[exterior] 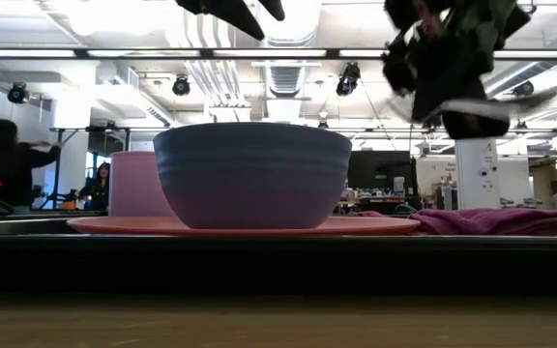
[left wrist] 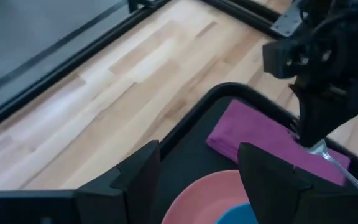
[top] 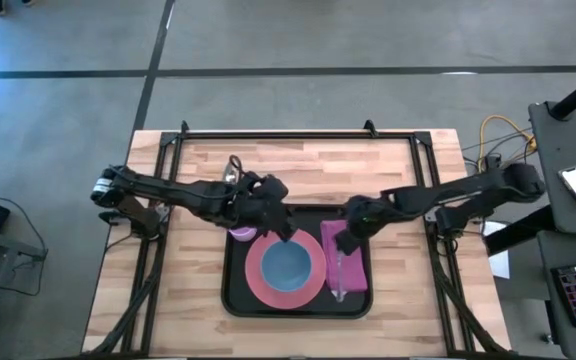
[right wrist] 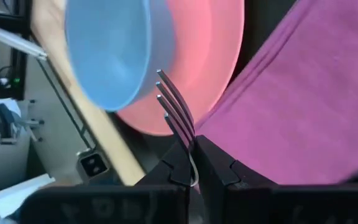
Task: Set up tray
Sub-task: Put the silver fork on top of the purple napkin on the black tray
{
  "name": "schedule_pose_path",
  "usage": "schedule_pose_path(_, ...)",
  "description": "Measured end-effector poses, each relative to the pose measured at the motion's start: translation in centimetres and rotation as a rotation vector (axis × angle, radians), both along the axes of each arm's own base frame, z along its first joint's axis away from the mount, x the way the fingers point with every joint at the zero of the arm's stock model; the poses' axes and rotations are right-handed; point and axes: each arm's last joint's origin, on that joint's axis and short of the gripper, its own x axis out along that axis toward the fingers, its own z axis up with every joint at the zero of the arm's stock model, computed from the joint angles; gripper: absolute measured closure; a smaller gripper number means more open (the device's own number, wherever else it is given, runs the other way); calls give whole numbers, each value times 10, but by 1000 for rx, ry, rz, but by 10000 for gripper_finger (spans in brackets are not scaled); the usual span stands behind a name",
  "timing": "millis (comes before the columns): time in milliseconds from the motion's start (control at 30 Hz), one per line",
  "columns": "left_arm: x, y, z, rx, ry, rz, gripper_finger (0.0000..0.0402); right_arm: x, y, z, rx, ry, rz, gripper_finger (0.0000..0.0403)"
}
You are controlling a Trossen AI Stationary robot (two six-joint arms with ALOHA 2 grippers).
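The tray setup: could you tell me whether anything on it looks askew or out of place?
Nothing stands out. On the tray the blue bowl sits centred on the pink plate, with the purple napkin flat beside it. The fork is not down yet; the right claw holds it above the napkin.

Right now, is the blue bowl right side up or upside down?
Right side up: the blue bowl sits on the pink plate with its opening facing up.

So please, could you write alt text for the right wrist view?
The right hand, shut on a fork, holds it above a purple napkin on the black tray. A blue bowl sits on a pink plate nearby.
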Motion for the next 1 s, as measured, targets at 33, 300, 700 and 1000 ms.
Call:
schedule_pose_path(33,-2,-3,0,7,1,6,205,3,0,-5,-3,8,-2,394)
schedule_pose_path(300,-8,-21,1,10,-3,-21,205,21,1,-43,-51,87,4,394)
schedule_pose_path(700,-10,-23,0,13,20,-28,205,24,-2,-39,-46,50,-45,394)
schedule_pose_path(1000,-13,-22,-2,28,55,-33,205,9,-28,-30,-106,75,-100,394)
